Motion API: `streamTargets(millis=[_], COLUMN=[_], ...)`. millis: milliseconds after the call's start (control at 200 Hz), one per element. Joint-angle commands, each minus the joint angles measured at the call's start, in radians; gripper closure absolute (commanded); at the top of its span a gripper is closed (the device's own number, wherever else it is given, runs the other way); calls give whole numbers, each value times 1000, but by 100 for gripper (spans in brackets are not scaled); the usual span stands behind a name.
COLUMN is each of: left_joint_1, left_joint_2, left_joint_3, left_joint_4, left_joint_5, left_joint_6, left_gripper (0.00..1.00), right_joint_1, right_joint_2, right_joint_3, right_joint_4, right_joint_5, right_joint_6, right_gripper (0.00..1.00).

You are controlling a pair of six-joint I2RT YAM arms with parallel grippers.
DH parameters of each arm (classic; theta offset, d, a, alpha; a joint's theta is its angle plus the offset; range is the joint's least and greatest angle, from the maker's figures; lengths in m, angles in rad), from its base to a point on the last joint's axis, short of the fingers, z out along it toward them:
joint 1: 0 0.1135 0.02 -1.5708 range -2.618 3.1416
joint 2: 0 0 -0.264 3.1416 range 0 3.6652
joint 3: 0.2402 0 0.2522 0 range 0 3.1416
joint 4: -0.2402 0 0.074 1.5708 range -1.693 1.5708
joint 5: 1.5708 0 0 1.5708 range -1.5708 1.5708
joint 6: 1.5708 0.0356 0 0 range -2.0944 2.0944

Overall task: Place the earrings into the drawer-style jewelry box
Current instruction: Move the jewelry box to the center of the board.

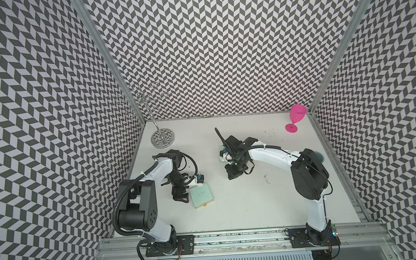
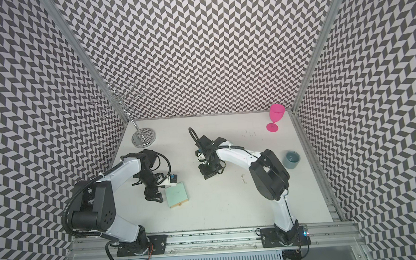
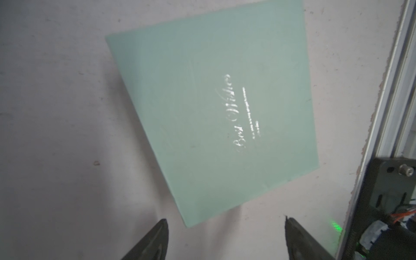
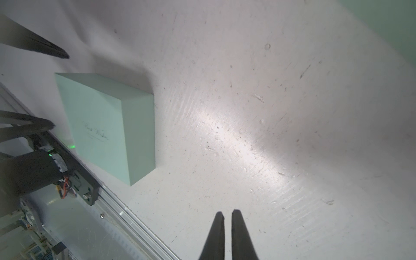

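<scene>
Earrings [image 1: 267,178] (tiny silvery wire hooks with pale beads) lie loose on the white tabletop [image 1: 244,207], between the right gripper and that arm's dark elbow joint, touched by neither gripper. Right gripper [image 4: 227,212]: black tapered fingers drawn almost together, with nothing visible in the slit between them. It hangs over bare table between the earrings and the box. Left gripper [image 3: 226,220]: jaws spread wide, empty, poised just beside a corner of the mint-green square jewelry box [image 3: 213,112], probably to steady it or work its drawer. Tan drawer front [image 1: 204,205] faces the robot's base and appears shut, so no earring can go in yet. Outlying are a pink plastic goblet [image 1: 296,117] and a chrome wire stand [image 1: 162,138].
</scene>
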Motion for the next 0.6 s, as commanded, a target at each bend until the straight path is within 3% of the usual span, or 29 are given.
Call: streamTargets(millis=[0,290,596], left_joint_1=[-25,-66,-100], left_joint_2=[18,27,94], left_joint_3=[29,25,113], left_joint_4=[36,94,118], left_joint_5=[30,62,154], left_joint_6=[-14,-72,-203], left_gripper=[18,18,18], right_joint_1=[1,3,1], right_joint_2=[-55,-92,-148], right_joint_3=[-20,-73,-115], right_joint_4=[47,76,91], right_joint_5=[-12,-18,26], right_joint_6=[20,49,96], right_gripper=[90,90,90])
